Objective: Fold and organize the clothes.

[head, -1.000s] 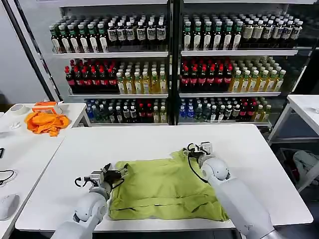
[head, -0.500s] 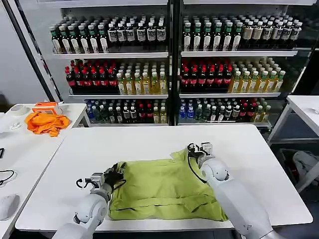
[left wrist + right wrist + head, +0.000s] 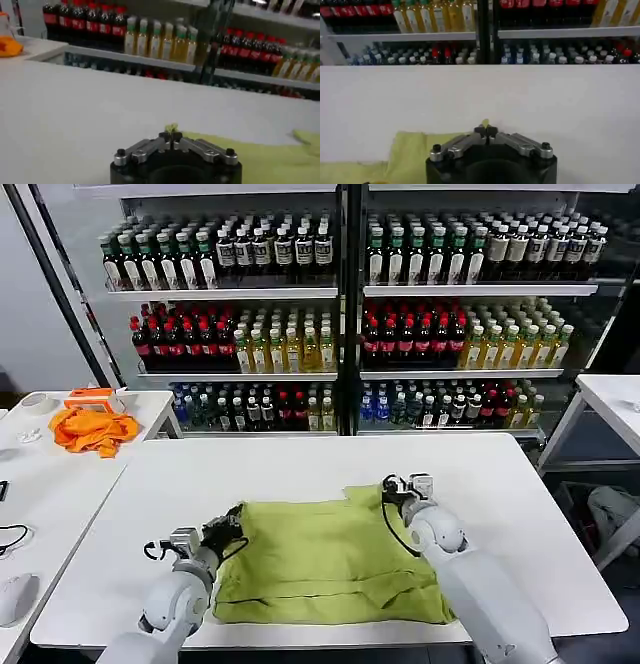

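**Both pincers pinching the far corners of the lime shirt**

Head view: the T-shirt [image 3: 325, 559] is lying flat on the white worktop [image 3: 300, 469], near the robot's edge, its long axis running across from the robot's left to its right. The left pincer [image 3: 226, 528] is sitting at the shirt's far left corner, and the right pincer [image 3: 393, 489] is sitting at the far right corner, where a sleeve-like flap is sticking out toward the shelves. Each arm is nearest its own corner, and the bulk of the cloth is lying on the robot's side of both pincers. An orange cloth [image 3: 92, 429] is resting on a side table, well apart.

Left wrist view: the left pincer [image 3: 172, 134] is closed, its tips meeting on a small tuft of lime fabric, with the T-shirt [image 3: 280, 160] spreading out beside it on the worktop [image 3: 100, 105].

Right wrist view: the right pincer [image 3: 486, 130] is likewise closed on a sliver of the T-shirt [image 3: 410, 150], bare worktop [image 3: 520, 95] lying ahead of it.

Since the gripped edge is the far one and the cloth is stretching back toward the robot, I judge the coming move to be a fold of that edge toward the near hem, both arms travelling together to keep the edge straight.
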Robot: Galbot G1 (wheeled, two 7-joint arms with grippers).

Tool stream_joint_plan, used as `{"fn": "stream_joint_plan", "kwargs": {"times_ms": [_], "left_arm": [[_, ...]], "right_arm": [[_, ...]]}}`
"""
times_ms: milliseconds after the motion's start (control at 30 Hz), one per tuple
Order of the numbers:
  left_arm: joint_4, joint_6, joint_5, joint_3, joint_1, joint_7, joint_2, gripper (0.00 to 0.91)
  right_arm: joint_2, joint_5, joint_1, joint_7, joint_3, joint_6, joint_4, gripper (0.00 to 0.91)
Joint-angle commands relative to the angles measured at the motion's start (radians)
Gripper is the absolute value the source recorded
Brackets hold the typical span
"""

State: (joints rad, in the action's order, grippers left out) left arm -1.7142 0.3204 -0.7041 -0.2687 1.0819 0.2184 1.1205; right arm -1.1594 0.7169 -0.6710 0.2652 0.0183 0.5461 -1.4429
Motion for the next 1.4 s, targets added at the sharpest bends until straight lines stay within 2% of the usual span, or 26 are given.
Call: {"fn": "stream_joint_plan", "kwargs": {"times_ms": [33, 533, 867, 1100, 1400], "left_arm": [[-0.128, -0.027, -0.028, -0.042, 0.068, -0.01, -0.004, 0.03], [-0.257, -0.019, -0.007, -0.087, 0.245, -0.027, -0.018, 0.03], [-0.319, 0.006, 0.007, -0.104, 0.321, -0.036, -0.058, 0.04], [-0.352, 0.002, 0.041, -0.11, 0.4, -0.04, -0.073, 0.03], [-0.267, -0.028, 0.18, -0.102, 0.394, -0.033, -0.052, 0.04]], "right_arm": [[0.033, 0.002, -0.046, 0.002, 0.043, 0.0, -0.173, 0.0], [0.186, 0.037, -0.295, 0.023, 0.183, 0.032, -0.53, 0.0], [0.276, 0.042, -0.566, 0.025, 0.347, 0.033, -0.74, 0.0], [0.287, 0.046, -0.667, 0.026, 0.415, 0.033, -0.781, 0.0], [0.227, -0.013, -0.656, 0.033, 0.351, 0.032, -0.676, 0.0]]}}
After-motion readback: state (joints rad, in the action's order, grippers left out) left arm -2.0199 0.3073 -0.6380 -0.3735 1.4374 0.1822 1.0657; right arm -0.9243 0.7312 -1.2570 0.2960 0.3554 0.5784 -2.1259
